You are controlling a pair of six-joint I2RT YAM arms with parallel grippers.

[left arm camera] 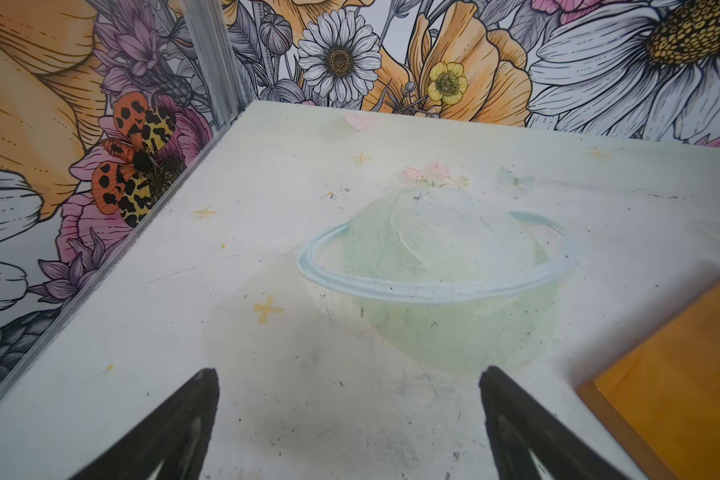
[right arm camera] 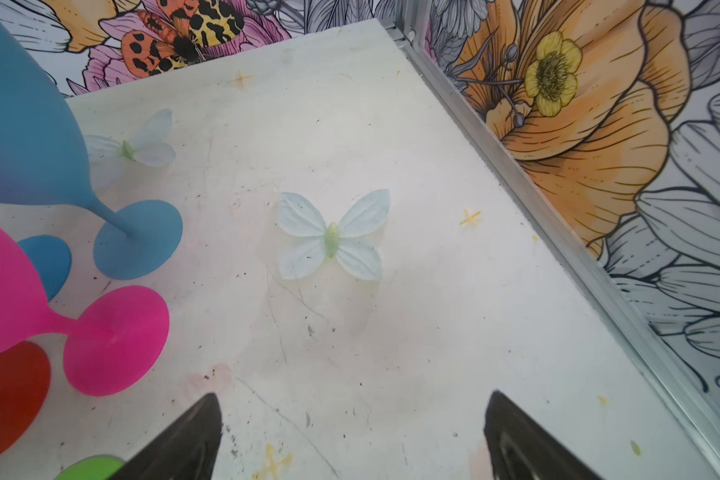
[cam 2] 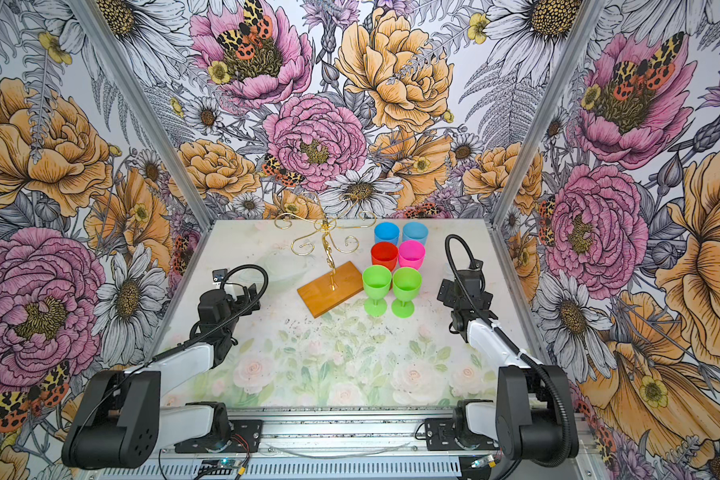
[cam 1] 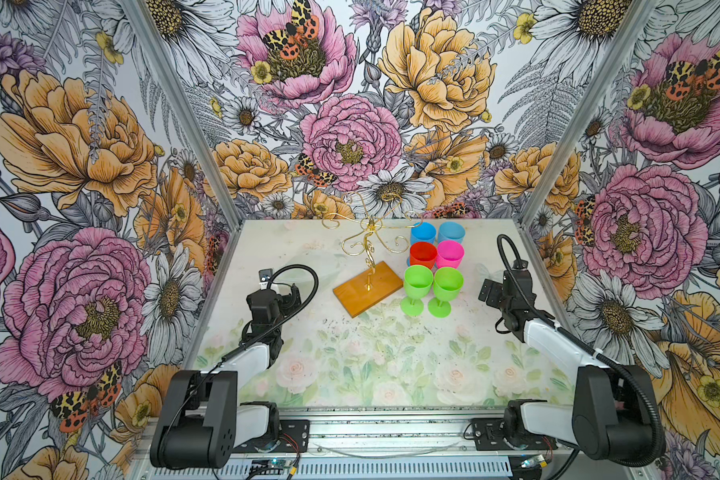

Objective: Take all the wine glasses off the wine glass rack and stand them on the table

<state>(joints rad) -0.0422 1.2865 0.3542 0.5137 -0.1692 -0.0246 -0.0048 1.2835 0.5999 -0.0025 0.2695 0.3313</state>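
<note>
The wine glass rack (cam 1: 368,289) (cam 2: 331,291), gold wire on an orange-brown wooden base, stands at the table's middle back, and its curled arms (cam 1: 371,232) carry nothing. Several plastic wine glasses stand upright just right of it: two green (cam 1: 417,282) (cam 1: 447,282), a red (cam 1: 422,254), a pink (cam 1: 449,253) and two blue (cam 1: 423,233). My left gripper (cam 1: 292,291) (left arm camera: 348,371) is open over bare table left of the rack, whose base corner (left arm camera: 674,382) shows beside it. My right gripper (cam 1: 488,291) (right arm camera: 354,395) is open and empty, right of the glasses; the pink glass's foot (right arm camera: 115,340) is close by.
Flowered walls with aluminium corner posts (cam 1: 541,166) close in the table (cam 1: 350,353) on three sides. A metal rail (cam 1: 371,432) runs along the front edge between the arm bases. The table edge rail (right arm camera: 558,232) lies close to the right gripper.
</note>
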